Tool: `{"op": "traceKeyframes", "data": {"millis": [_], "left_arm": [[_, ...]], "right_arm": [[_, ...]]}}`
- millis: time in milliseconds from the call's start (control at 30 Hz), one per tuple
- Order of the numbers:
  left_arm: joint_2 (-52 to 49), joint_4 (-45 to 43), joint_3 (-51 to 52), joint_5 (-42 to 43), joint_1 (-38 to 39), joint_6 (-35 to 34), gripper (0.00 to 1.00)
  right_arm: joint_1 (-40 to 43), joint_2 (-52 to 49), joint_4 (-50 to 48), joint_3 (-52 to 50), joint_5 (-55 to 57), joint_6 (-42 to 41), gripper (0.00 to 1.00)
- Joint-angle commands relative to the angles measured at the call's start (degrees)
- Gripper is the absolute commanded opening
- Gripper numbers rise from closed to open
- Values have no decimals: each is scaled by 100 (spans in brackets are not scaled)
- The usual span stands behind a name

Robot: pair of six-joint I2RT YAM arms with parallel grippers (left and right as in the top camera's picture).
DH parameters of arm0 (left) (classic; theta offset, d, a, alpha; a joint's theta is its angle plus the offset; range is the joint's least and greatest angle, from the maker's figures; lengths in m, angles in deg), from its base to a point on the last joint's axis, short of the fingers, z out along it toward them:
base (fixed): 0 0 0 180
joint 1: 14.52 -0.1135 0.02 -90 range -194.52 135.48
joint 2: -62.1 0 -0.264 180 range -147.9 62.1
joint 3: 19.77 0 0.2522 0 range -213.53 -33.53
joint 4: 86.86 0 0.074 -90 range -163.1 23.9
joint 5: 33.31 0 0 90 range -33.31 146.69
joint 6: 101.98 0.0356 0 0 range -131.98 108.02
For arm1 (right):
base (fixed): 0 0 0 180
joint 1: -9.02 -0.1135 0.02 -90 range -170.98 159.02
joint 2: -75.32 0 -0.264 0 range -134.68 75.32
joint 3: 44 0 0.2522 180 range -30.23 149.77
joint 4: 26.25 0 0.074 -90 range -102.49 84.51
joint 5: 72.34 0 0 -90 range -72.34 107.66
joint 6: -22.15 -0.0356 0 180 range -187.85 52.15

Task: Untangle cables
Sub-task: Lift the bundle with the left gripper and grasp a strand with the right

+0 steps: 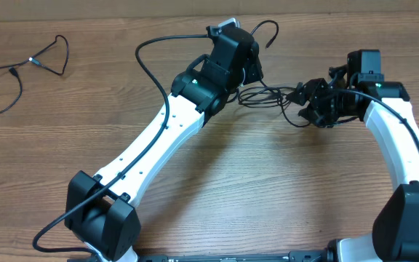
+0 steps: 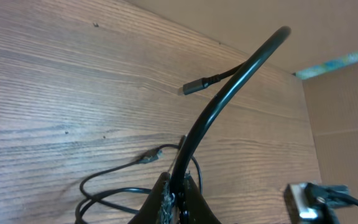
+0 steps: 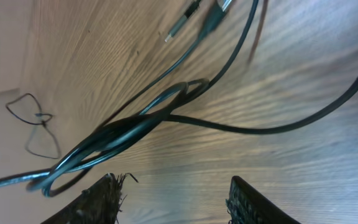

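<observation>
Wood-grain brown bench (image 1: 268, 189) fills every view, with a pale cardboard-coloured wall (image 2: 347, 112) at its far side. Toward the far middle of the bench lies a knot of thin black tangled cables (image 1: 268, 95), several loops crossing one another between the ends of the two arms. The left gripper (image 2: 174, 186) is pinched tight on one black cable (image 2: 229, 93) of this knot, which rises from between its fingers and arcs up off the bench. A small grey plug (image 2: 194, 88) shows just beside that arc, and another plug (image 2: 148, 157) lies on the wood among the loops below. The right gripper (image 3: 174, 182) sits at the right side of the knot with its jaws partly apart and only bare wood between them; it holds nothing. A bundle of cable strands (image 3: 123, 134) runs across just ahead of its fingertips. Well apart from all this, near the far left corner, a loose thin black cable (image 1: 20, 69) lies by itself in an open loop
</observation>
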Motion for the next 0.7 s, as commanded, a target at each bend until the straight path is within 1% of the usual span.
{"op": "traceKeyframes", "data": {"millis": [0, 167, 233, 333, 567, 633, 667], "left_arm": [[227, -9, -96, 175, -31, 129, 4], [227, -9, -96, 345, -31, 55, 4], [227, -11, -96, 361, -31, 11, 4], [227, -11, -96, 402, -31, -142, 5], [227, -11, -96, 404, -31, -422, 4], [227, 59, -96, 402, -31, -560, 4], [225, 120, -96, 400, -31, -660, 4]], "right_arm": [[-2, 9, -184, -109, -205, -647, 53], [-2, -2, -538, -120, -186, -1231, 53], [-2, -26, -601, -120, -186, -1419, 51], [-24, -105, -470, -120, -184, -1687, 43], [-256, -442, -439, -120, -197, -1818, 41], [-328, -518, -452, -120, -210, -1821, 39], [-354, -529, -450, -120, -214, -1849, 36]]}}
